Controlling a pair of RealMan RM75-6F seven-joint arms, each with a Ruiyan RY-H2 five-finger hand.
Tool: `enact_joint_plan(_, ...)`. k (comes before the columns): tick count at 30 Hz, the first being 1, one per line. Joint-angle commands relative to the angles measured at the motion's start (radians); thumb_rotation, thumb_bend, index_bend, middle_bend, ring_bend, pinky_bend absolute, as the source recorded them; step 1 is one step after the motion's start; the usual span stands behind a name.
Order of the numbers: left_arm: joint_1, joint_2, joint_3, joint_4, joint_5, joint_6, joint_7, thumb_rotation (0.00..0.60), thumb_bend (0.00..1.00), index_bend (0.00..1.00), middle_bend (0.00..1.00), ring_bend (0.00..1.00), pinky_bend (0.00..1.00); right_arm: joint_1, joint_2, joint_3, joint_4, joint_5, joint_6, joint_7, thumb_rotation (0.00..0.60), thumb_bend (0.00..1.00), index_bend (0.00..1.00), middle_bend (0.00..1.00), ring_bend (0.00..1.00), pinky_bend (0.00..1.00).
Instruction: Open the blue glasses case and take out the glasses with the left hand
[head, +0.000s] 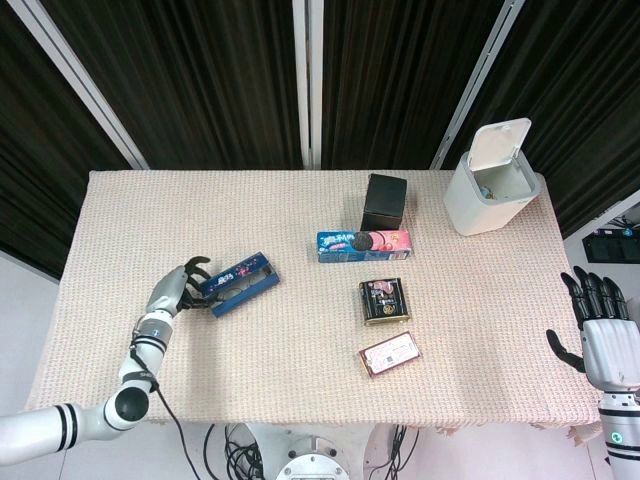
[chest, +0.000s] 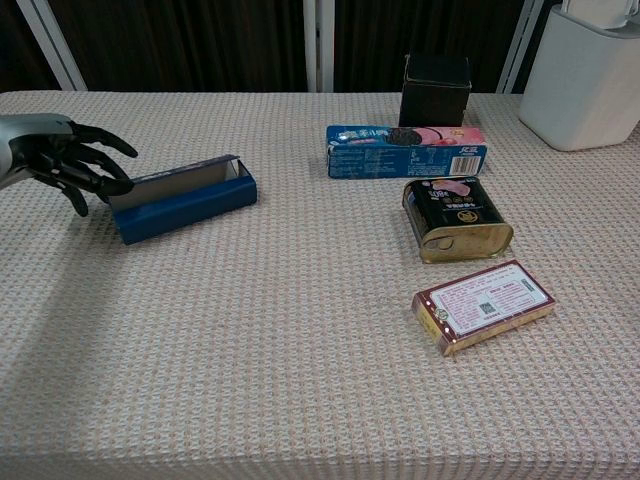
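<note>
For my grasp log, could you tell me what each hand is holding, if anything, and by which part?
The left hand has its fingers at the left end of the blue glasses case, opening to let go of it. The right hand holds nothing.
</note>
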Motion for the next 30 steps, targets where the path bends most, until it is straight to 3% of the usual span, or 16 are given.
enact_joint_plan(1, 0.010, -0.002, -0.018, 0.005, 0.016, 0.011, -0.032, 0.600, 0.51, 0.01, 0.09, 0.42, 0.73, 0.000, -0.005, 0.003, 0.004, -0.002, 0.007, 0.002, 0.600, 0.24, 0.00, 0.00, 0.00, 0.00)
enact_joint_plan(6, 0.028, -0.053, -0.030, 0.051, 0.114, 0.134, -0.047, 0.600, 0.46, 0.00, 0.06, 0.37, 0.69, 0.000, -0.009, 0.004, 0.007, -0.004, 0.010, 0.004, 0.600, 0.24, 0.00, 0.00, 0.00, 0.00)
enact_joint_plan(9, 0.030, -0.084, -0.030, 0.088, 0.144, 0.185, -0.029, 0.600, 0.44, 0.00, 0.03, 0.22, 0.51, 0.001, -0.011, 0.004, 0.007, -0.005, 0.012, 0.004, 0.600, 0.24, 0.00, 0.00, 0.00, 0.00)
enact_joint_plan(13, 0.026, -0.103, -0.041, 0.123, 0.104, 0.183, 0.003, 0.600, 0.42, 0.00, 0.00, 0.04, 0.24, 0.001, -0.011, 0.001, 0.006, -0.008, 0.010, 0.006, 0.600, 0.24, 0.00, 0.00, 0.00, 0.00)
enact_joint_plan(18, 0.023, -0.116, -0.060, 0.159, 0.070, 0.173, 0.024, 0.600, 0.42, 0.00, 0.00, 0.00, 0.19, -0.001, -0.010, 0.001, 0.008, -0.009, 0.015, 0.012, 0.600, 0.25, 0.00, 0.00, 0.00, 0.00)
enact_joint_plan(24, 0.034, -0.121, -0.063, 0.152, 0.135, 0.200, 0.015, 0.600, 0.42, 0.00, 0.00, 0.00, 0.18, -0.001, -0.013, 0.004, 0.017, -0.015, 0.026, 0.025, 0.600, 0.25, 0.00, 0.00, 0.00, 0.00)
enact_joint_plan(27, 0.045, -0.117, -0.049, 0.141, 0.241, 0.201, -0.033, 0.600, 0.42, 0.00, 0.00, 0.00, 0.15, 0.000, -0.016, 0.004, 0.022, -0.018, 0.025, 0.028, 0.600, 0.25, 0.00, 0.00, 0.00, 0.00)
enact_joint_plan(30, 0.060, -0.088, -0.005, 0.145, 0.414, 0.149, -0.141, 0.600, 0.42, 0.01, 0.00, 0.00, 0.14, 0.002, -0.018, 0.002, 0.024, -0.016, 0.020, 0.027, 0.600, 0.25, 0.00, 0.00, 0.00, 0.00)
